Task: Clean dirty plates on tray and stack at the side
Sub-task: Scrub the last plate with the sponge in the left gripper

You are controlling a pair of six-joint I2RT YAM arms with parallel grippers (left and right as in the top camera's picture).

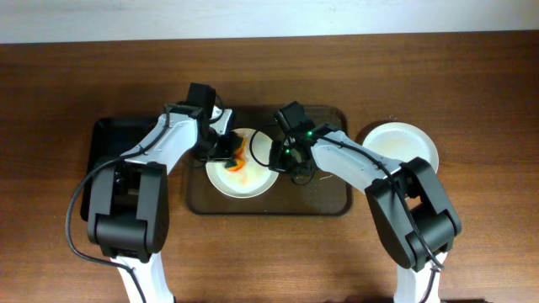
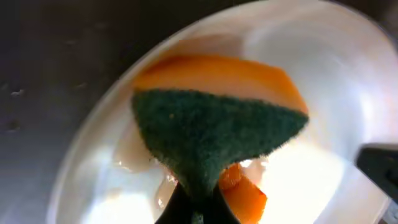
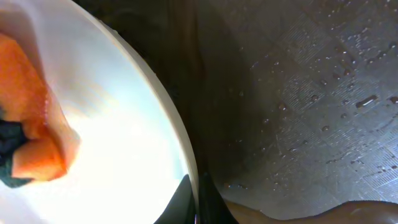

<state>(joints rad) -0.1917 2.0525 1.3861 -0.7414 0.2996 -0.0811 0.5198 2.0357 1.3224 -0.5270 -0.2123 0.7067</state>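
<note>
A white plate (image 1: 244,178) with an orange sauce streak lies on the brown-grey tray (image 1: 324,198). My left gripper (image 1: 229,150) is shut on a green-and-orange sponge (image 2: 211,134) and presses it onto the plate (image 2: 311,68), over the sauce. My right gripper (image 1: 282,158) is shut on the plate's right rim (image 3: 177,134), one finger inside, one outside. The sauce and a bit of sponge (image 3: 9,155) show at the left of the right wrist view. A clean white plate (image 1: 400,143) rests on the table right of the tray.
A smaller black tray (image 1: 114,135) sits left of the brown tray, under my left arm. The tray floor (image 3: 311,93) right of the plate is wet with droplets.
</note>
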